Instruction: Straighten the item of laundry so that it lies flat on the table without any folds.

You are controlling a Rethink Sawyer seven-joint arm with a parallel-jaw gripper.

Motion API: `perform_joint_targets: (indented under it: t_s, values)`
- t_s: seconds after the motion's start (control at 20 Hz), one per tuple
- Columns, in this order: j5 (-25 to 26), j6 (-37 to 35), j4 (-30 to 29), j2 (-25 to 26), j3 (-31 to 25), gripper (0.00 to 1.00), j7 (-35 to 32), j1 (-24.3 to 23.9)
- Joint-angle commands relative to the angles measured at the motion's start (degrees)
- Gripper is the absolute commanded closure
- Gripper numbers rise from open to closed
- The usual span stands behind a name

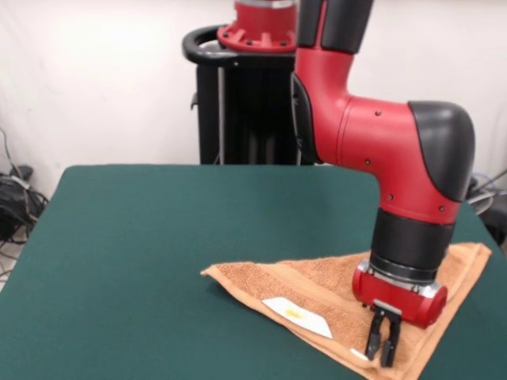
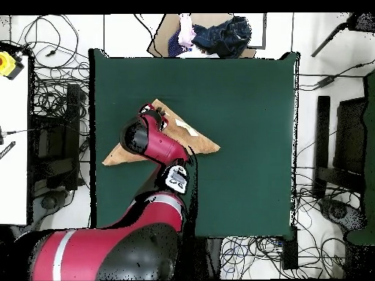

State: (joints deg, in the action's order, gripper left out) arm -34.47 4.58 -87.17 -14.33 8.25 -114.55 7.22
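The light orange towel (image 1: 317,289) lies on the dark green table (image 1: 150,229), folded over into a triangle, with a white label (image 1: 297,317) on its front edge. My gripper (image 1: 380,356) points down over the towel's front right corner. Its fingers are close together and the tips are at the cloth, which is not lifted. In the overhead view the towel (image 2: 199,139) shows as a triangle near the table's (image 2: 249,95) left middle. The arm covers its centre.
The red arm's elbow (image 1: 412,150) hangs over the towel's right part. The black pedestal (image 1: 238,103) stands behind the table's far edge. A heap of dark clothes (image 2: 220,33) lies beyond the table's top edge in the overhead view. Cables lie around the table.
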Motion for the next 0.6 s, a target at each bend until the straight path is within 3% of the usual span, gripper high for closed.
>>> perform_joint_targets:
  t_s: [0.05, 0.6]
  values:
    - [1.3, -1.5, -5.0, -1.5, -9.5, 1.00, -12.6, -1.2]
    - [3.3, -1.2, -12.1, -6.5, -11.8, 1.00, -12.5, -3.3]
